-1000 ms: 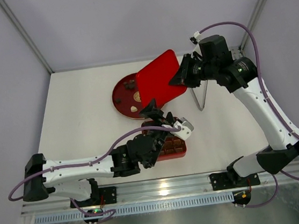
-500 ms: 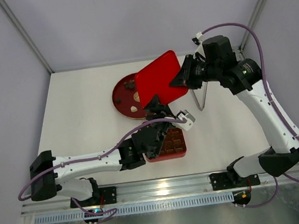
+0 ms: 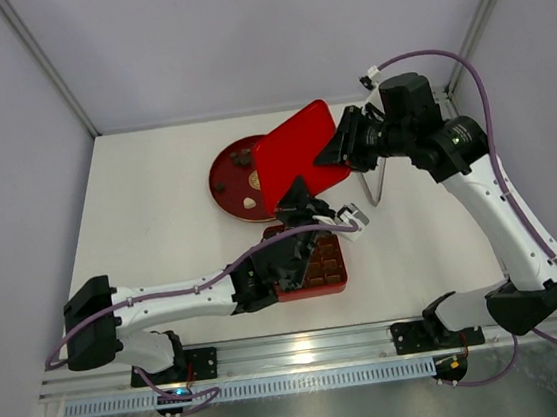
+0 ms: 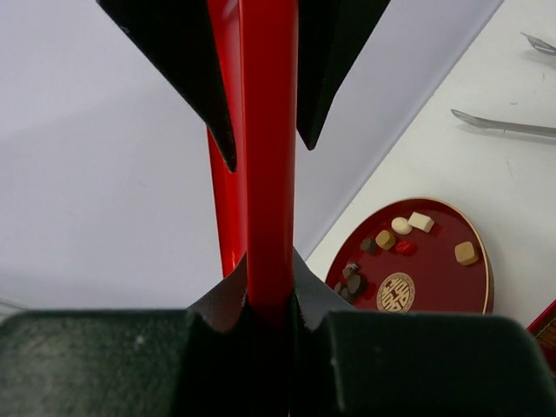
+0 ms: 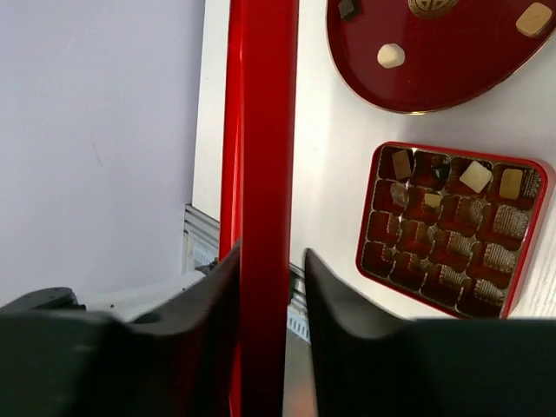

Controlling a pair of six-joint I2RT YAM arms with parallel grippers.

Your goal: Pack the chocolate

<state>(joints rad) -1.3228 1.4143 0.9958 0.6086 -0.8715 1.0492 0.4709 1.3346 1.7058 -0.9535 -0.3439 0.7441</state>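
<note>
The flat red lid [image 3: 297, 151] hangs tilted over the table between both arms. My left gripper [image 3: 296, 198] is shut on its lower edge; in the left wrist view the lid [image 4: 268, 78] sits tight between the black jaws [image 4: 268, 152]. My right gripper [image 3: 337, 148] is at the lid's right edge. In the right wrist view the lid [image 5: 265, 130] rests against one finger with a small gap to the other, so that gripper [image 5: 271, 252] stands slightly open. Chocolate pieces [image 4: 401, 226] lie on the round red plate [image 3: 227, 184]. A few more chocolates [image 5: 475, 176] sit in the square red box [image 3: 315, 265].
Metal tongs [image 3: 376, 182] lie on the white table right of the lid, also seen as thin tongs [image 4: 504, 126] in the left wrist view. The left arm crosses over the box. Grey walls close in the back and sides.
My left gripper has moved sideways to the lid's lower edge and closed on it. The right gripper's jaws have eased apart on the lid, which shifted slightly down in the top view.
</note>
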